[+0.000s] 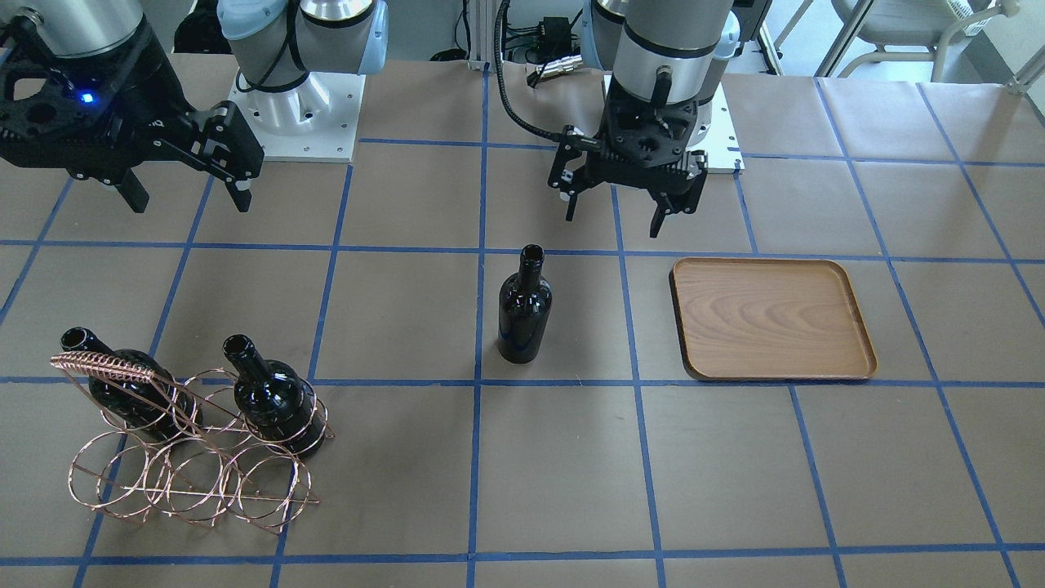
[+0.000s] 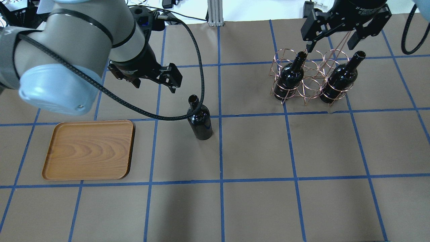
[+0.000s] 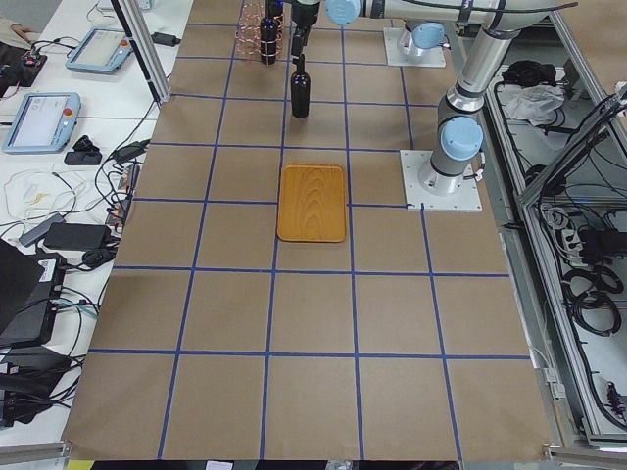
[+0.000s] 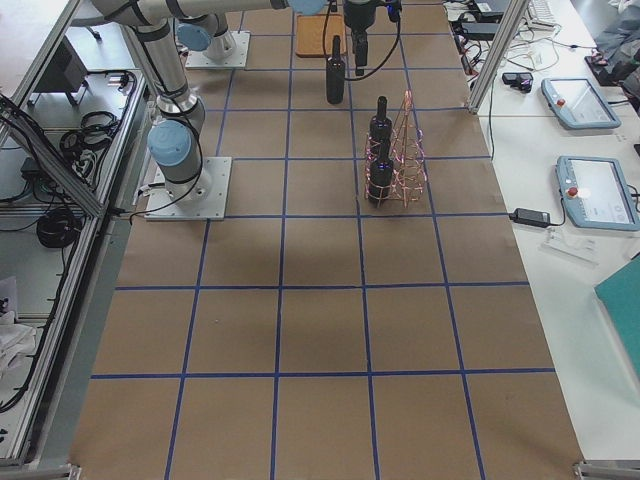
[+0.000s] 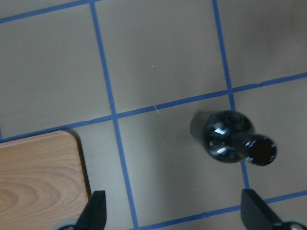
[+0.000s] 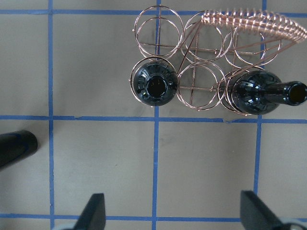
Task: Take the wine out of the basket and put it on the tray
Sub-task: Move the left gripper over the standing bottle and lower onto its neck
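One black wine bottle (image 1: 524, 306) stands upright on the table, apart from the basket and left of the wood tray (image 1: 771, 318) in the front view. It also shows in the overhead view (image 2: 200, 117) and the left wrist view (image 5: 230, 143). My left gripper (image 1: 629, 208) hangs open and empty above it and toward the tray. The copper wire basket (image 1: 102, 365) holds two more bottles (image 1: 122, 376) (image 1: 273, 392). My right gripper (image 2: 332, 43) is open and empty, above the table just behind the basket (image 2: 304, 90). The tray (image 2: 89, 149) carries nothing.
Brown paper with a blue tape grid covers the table. The robot base plates (image 1: 294, 122) stand at the back. In the right wrist view a dark rounded shape (image 6: 14, 146) lies at the left edge. A black cable (image 2: 198, 67) loops from the left arm above the standing bottle.
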Controlling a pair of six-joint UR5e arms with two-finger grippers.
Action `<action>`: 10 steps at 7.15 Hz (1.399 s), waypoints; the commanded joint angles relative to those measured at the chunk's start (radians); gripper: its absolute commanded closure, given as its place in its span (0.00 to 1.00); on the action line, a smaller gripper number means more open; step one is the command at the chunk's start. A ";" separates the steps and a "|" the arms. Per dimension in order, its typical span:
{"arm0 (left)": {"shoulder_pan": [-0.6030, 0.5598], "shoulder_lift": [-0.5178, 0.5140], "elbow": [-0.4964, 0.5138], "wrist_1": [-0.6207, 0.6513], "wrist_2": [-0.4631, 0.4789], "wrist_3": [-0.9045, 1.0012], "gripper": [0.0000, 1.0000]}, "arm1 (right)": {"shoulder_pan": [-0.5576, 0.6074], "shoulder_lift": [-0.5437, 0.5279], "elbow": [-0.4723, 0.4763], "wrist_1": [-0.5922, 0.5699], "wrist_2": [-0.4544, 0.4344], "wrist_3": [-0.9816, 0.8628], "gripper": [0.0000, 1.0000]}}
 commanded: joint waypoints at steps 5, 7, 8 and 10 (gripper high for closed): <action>-0.116 -0.152 -0.008 0.104 -0.015 0.012 0.02 | 0.099 0.027 0.009 -0.061 -0.012 0.129 0.00; -0.116 -0.166 -0.007 0.104 -0.009 0.014 0.10 | 0.097 0.027 0.010 -0.080 -0.012 0.134 0.00; -0.116 -0.176 -0.002 0.106 -0.008 0.023 0.20 | 0.097 0.027 0.010 -0.080 -0.012 0.134 0.00; -0.116 -0.195 -0.001 0.123 -0.005 0.034 0.21 | 0.097 0.027 0.010 -0.080 -0.012 0.135 0.00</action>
